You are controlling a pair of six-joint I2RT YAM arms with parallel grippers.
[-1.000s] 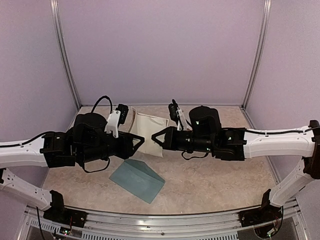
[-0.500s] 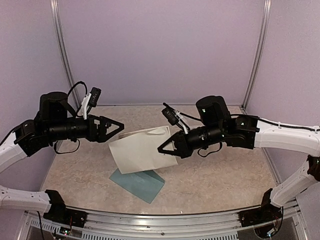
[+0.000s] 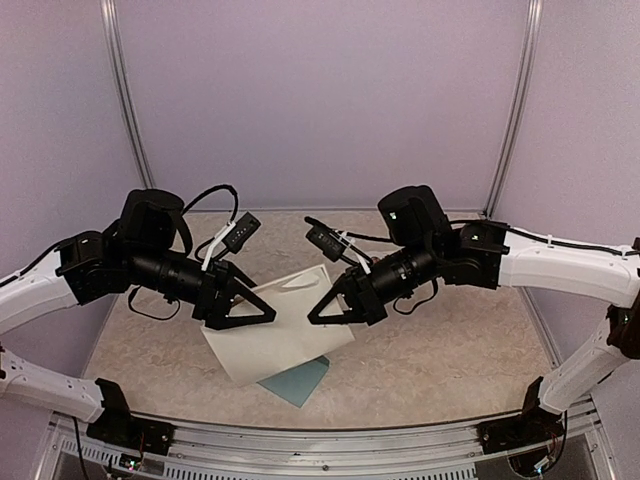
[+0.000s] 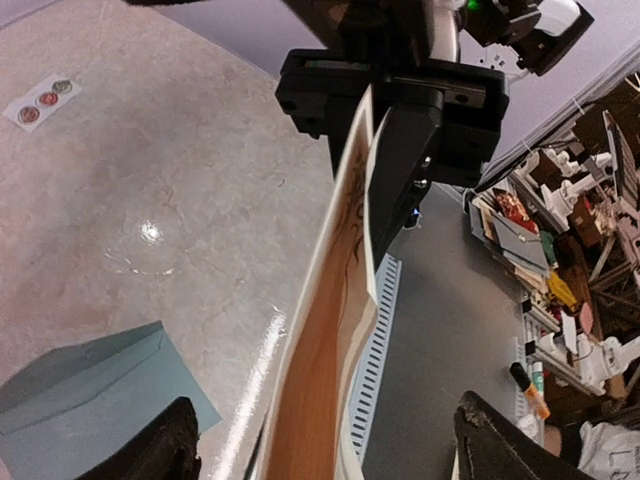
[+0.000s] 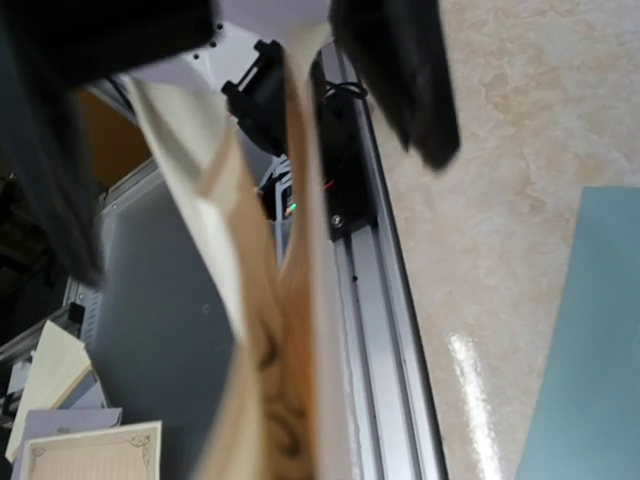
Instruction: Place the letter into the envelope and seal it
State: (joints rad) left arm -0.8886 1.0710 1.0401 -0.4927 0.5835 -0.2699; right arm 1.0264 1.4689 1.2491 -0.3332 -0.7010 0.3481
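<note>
Above the near middle of the table [image 3: 450, 350], the right tool [image 3: 328, 315] pinches the letter [image 3: 275, 335] while the left tool [image 4: 320, 435] gapes around its left edge, so a sloppy handover could crumple or drop it onto the envelope [image 3: 300, 378] below.

Smooth matt paper, both the letter [image 3: 275, 335] and the envelope [image 3: 300, 378] — the surface [image 3: 450, 350] glossy, marbled, mirroring light.

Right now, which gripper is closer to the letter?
Right. The right gripper pinches the letter at its right side; the left gripper stands open, straddling its left side.
</note>
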